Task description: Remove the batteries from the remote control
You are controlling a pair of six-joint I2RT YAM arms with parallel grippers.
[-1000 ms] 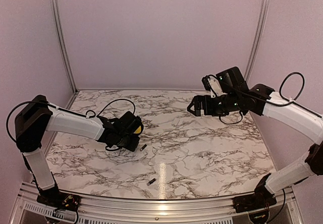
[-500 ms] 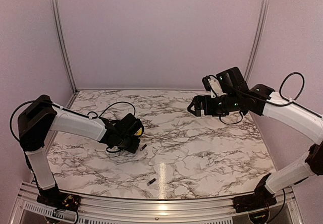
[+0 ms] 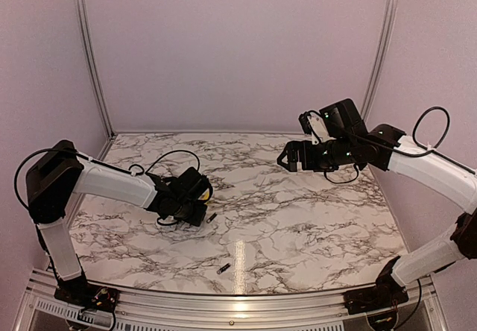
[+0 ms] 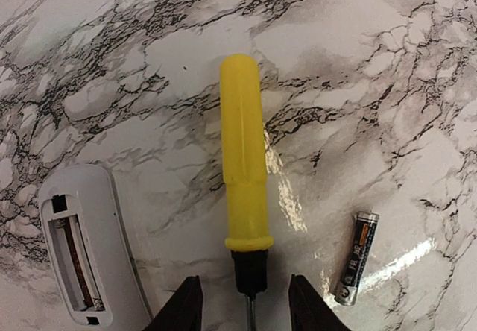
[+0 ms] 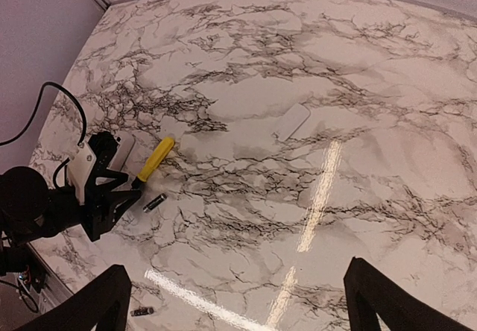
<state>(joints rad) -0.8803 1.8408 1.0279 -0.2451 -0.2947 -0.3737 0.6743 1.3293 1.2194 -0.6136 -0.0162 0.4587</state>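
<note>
Remote control (image 4: 82, 249) flat on tabletop (image 4: 402, 70), far left, battery bay exposed. Left claw (image 4: 247, 306) low, partly open, straddling yellow screwdriver (image 4: 242, 159), not gripping it. Battery (image 4: 356, 259) just right of screwdriver. Second battery (image 3: 223, 268) near front edge. Right claw (image 3: 286, 159) raised, spread wide, empty.

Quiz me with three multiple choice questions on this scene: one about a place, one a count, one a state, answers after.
1. Where is the yellow screwdriver? A on the table between the remote control and a battery; B atop the remote; C by the far wall.
2. Batteries loose on the table? A one; B two; C four.
3. The remote's battery bay is: A covered; B open; C taped.
Answers: 1 A, left wrist view shows it there; 2 B, one near the left fingers, one by the near edge; 3 B, its recess is exposed.
</note>
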